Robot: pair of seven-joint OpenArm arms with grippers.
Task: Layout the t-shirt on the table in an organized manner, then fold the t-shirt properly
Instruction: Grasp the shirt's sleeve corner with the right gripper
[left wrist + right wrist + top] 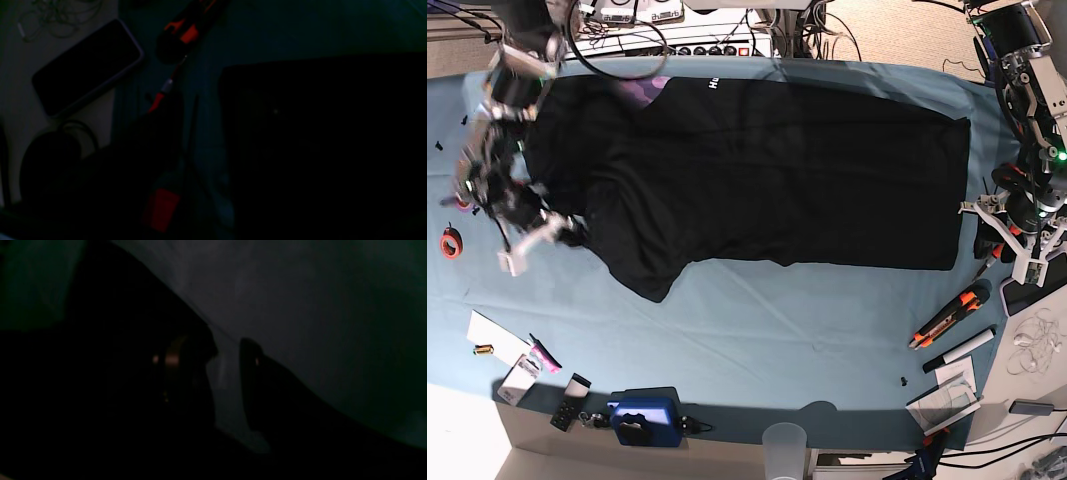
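Right hand (pixel 530 245) at the left edge of the base view, released: in the right wrist view two dark fingers (pixel 196 373) well apart, pale cloth showing through the gap, nothing pinched. Just beside the shirt's left sleeve; touching or not, cannot tell.

Left hand (pixel 1005 240) at the right edge of the base view, released too: white fingers spread, nothing between them, just beside the shirt's right end. Too dark in the left wrist view to add more.

Desk (pixel 777 320): teal cloth, filling nearly the whole base view, bare across the lower middle.

T-shirt (pixel 777 180): black, spread lengthwise across the upper half of the desk. Flat and straight-edged on the right, rumpled on the left, one flap drooping toward the lower left. White lettering and a patch of purple print at the upper edge, left of centre. In the left wrist view, only a dark straight-edged slab on the right.

Blue box (pixel 642 420) at the bottom edge, left of centre.

Phone (pixel 86 66) face up, upper left of the left wrist view, partly on the teal cloth.

Cup (pixel 785 440), clear, at the bottom edge near centre.

Cutter (pixel 944 322), orange and black, lower right, tilted, well apart from the shirt.

Marker (pixel 962 350), white, just below the cutter.

Tape roll (pixel 450 241), red, far left, near the right hand.
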